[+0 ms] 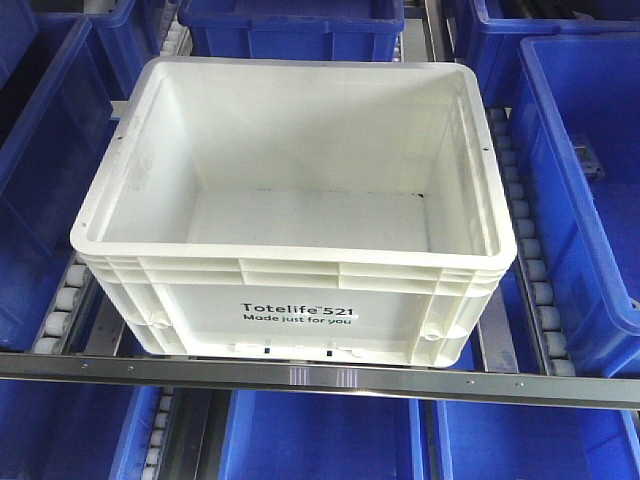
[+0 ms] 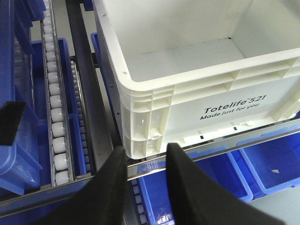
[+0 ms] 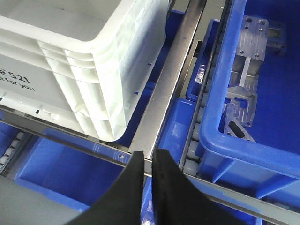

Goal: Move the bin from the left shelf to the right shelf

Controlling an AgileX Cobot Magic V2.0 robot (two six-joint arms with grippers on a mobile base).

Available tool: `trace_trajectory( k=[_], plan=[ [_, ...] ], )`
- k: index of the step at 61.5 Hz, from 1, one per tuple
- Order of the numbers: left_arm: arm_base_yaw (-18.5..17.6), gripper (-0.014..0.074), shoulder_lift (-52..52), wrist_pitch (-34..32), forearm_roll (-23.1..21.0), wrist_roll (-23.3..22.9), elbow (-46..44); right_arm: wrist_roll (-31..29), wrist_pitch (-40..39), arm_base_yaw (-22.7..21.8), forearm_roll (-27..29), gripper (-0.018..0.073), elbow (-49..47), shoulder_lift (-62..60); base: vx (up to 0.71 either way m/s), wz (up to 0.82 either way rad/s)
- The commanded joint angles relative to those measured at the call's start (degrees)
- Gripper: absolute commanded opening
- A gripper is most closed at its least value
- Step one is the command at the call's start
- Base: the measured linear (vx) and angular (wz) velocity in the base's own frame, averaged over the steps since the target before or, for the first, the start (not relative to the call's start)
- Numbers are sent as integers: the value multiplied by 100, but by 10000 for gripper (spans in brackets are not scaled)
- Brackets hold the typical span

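Bin (image 1: 300, 215) sits empty on roller lane of shelf, near side against metal front rail (image 1: 320, 377), black "Totelife 521" print facing out. Blue bins (image 1: 575, 180) flank it left, right, far side; more blue bins on level below. Left gripper (image 2: 145, 157) hangs just near bin's near-left corner, black fingers spread, grasping nothing. Right gripper (image 3: 149, 161) hovers over rail beside bin's near-right corner, fingers nearly together, nothing between them. Metal bracket (image 3: 248, 70) lies inside right-hand blue bin.

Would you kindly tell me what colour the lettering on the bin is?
Black, on the white bin; clearest in the exterior front-facing view.
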Motion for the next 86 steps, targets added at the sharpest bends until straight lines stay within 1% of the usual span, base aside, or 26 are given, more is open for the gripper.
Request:
trace_trajectory(
  k=[1, 15, 49, 51, 53, 56, 60, 62, 68, 74, 79, 83, 86],
  plan=[
    [-3, 118, 58, -413, -42, -22, -131, -47, -364, -34, -54, -12, -154, 29, 0, 0],
    [-3, 49, 58, -396, -42, -22, -131, -47, -364, -34, -77, -9, -154, 29, 0, 0],
    [-3, 46, 58, -355, -42, -22, -131, -47, -364, -34, -77, -8, -154, 29, 0, 0],
    [-3, 46, 8, -387, 15, 10, -109, -47, -364, -34, -77, -8, -154, 29, 0, 0],
    [4, 46, -96, -536, 244, 35, -41, -47, -364, -34, -77, -8, -154, 29, 0, 0],
    [67, 46, -271, -797, 455, 30, 164, -47, -364, -34, -77, -8, -154, 29, 0, 0],
    [277, 46, -565, -1285, 600, 30, 565, -47, -359, -34, -78, -9, -154, 29, 0, 0],
    [430, 46, -728, -1628, 612, 30, 871, -47, -359, -34, -78, -9, -154, 29, 0, 0],
    [900, 42, -1329, -2557, 581, 24, 1711, -47, -359, -34, -84, -9, -154, 29, 0, 0],
    [1260, 17, -1897, -3343, 500, 19, 2519, -47, -359, -34, -84, -9, -154, 29, 0, 0],
    [1436, -8, -2233, -3808, 428, 19, 3034, -47, -359, -34, -84, -9, -154, 29, 0, 0],
    [1541, -8, -2369, -4111, 330, -27, 3343, -47, -359, -34, -84, -9, -154, 29, 0, 0],
    [1613, -8, -2436, -4290, 177, -44, 3555, -47, -359, -34, -84, -9, -154, 29, 0, 0]
  ],
)
